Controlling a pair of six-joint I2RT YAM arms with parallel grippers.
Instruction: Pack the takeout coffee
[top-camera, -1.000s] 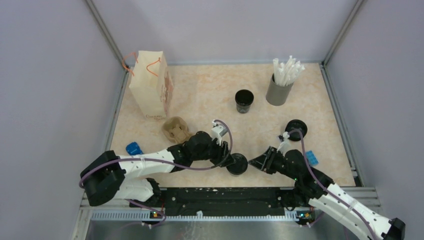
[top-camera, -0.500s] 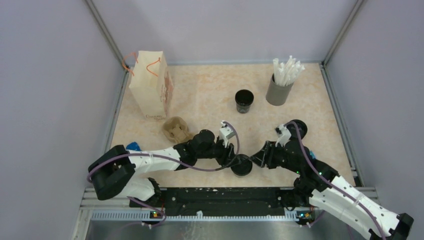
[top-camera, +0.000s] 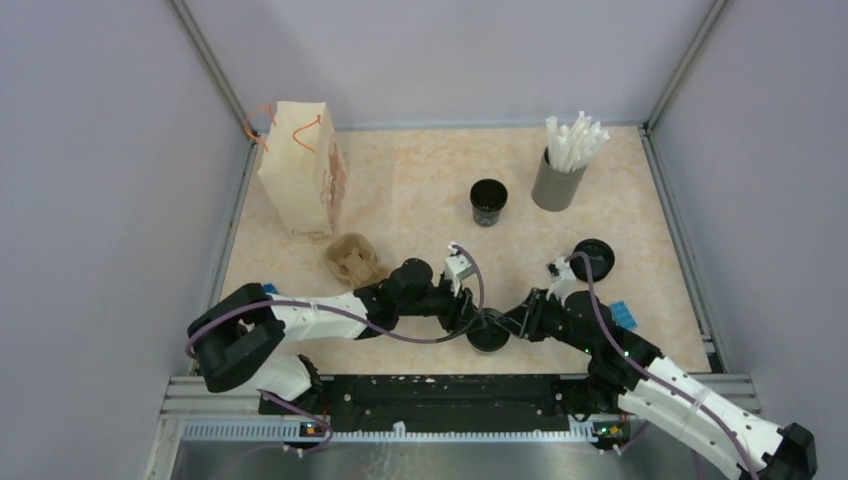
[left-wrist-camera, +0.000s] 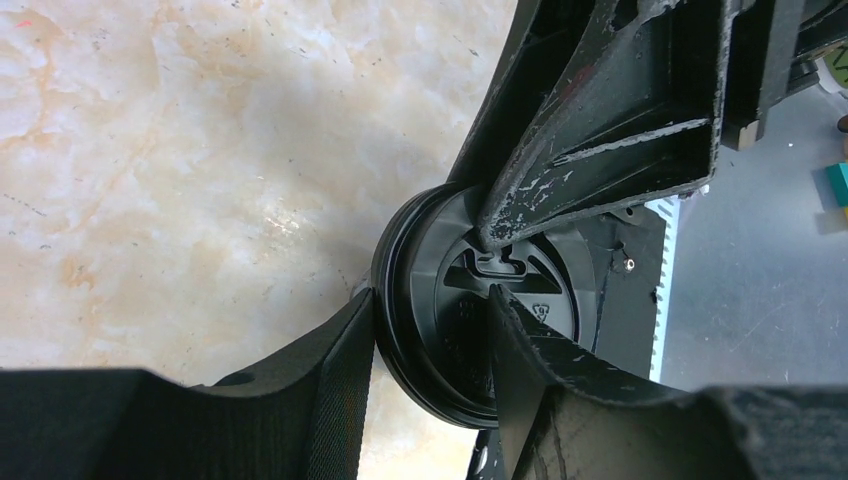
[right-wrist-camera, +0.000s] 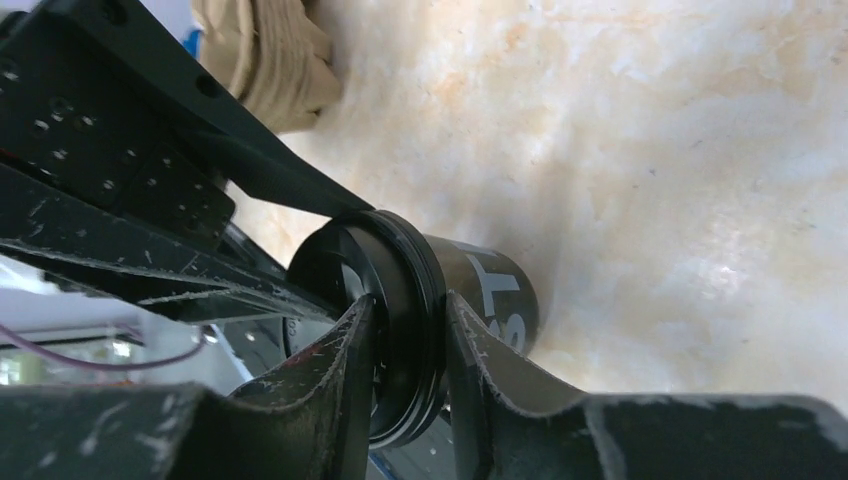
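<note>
Clamping: right gripper is squeezing black lidded coffee cup.
Nearby: brown pulp cup carrier is sitting.

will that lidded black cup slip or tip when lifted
Likely slippery: the lidded cup looks smooth and glossy. The right gripper pinches only its lid rim, so the lid might pop off. Upright and narrow, it could tip.
</note>
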